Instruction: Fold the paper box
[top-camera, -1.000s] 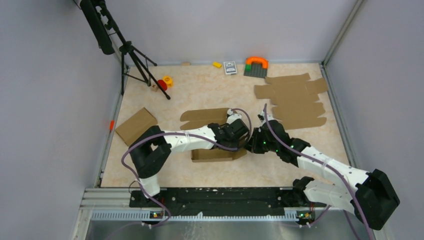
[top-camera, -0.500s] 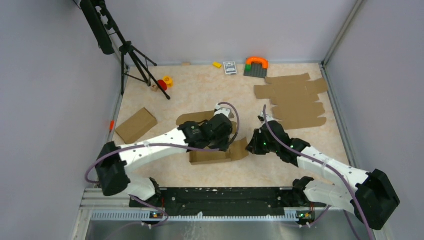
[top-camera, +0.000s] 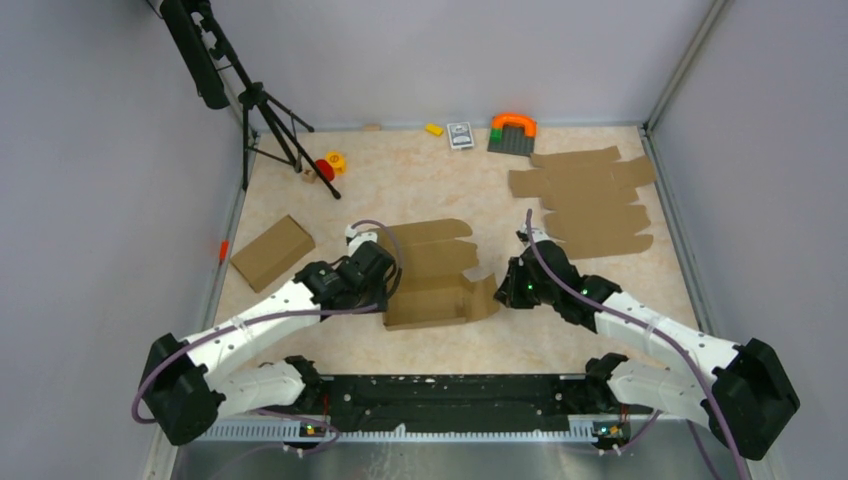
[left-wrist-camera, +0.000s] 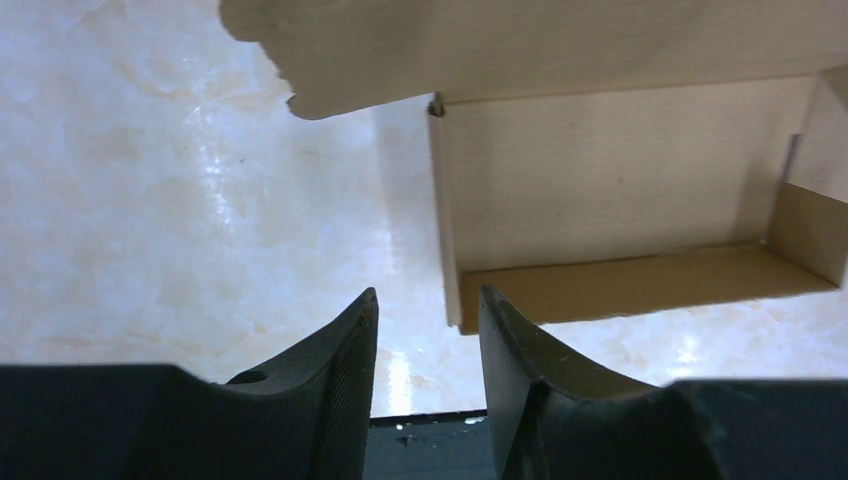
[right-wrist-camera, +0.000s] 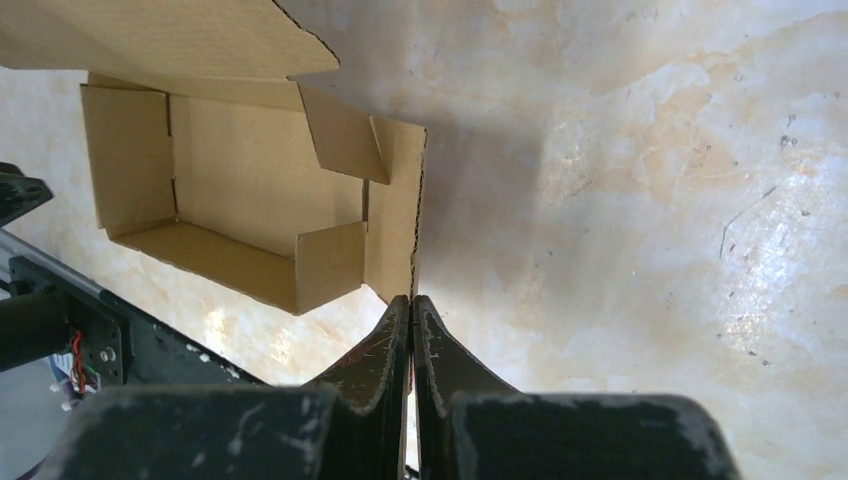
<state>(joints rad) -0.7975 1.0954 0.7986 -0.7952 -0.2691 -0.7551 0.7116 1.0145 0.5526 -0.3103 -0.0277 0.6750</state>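
White links, blk joints, purple cables (top-camera: 530, 225); blk L gripper (left-wrist-camera: 427, 300), R gripper (right-wrist-camera: 411, 300).

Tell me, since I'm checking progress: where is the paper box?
In the top view the paper box lies near the middle of the table, between the left end effector and the right end effector.

Plain brown paper box (top-camera: 435, 285); table (top-camera: 400, 185) — beige, marbled; arch (top-camera: 513, 122) — orange

Bright, even overhead light filled every view. The glossy tabletop (right-wrist-camera: 640, 150) carried white glare patches (strongest in both wrist views). The paper box (right-wrist-camera: 230, 190) cast a soft-edged shadow rightward. The right end effector (right-wrist-camera: 411, 305) appeared dark, slightly unfocused.
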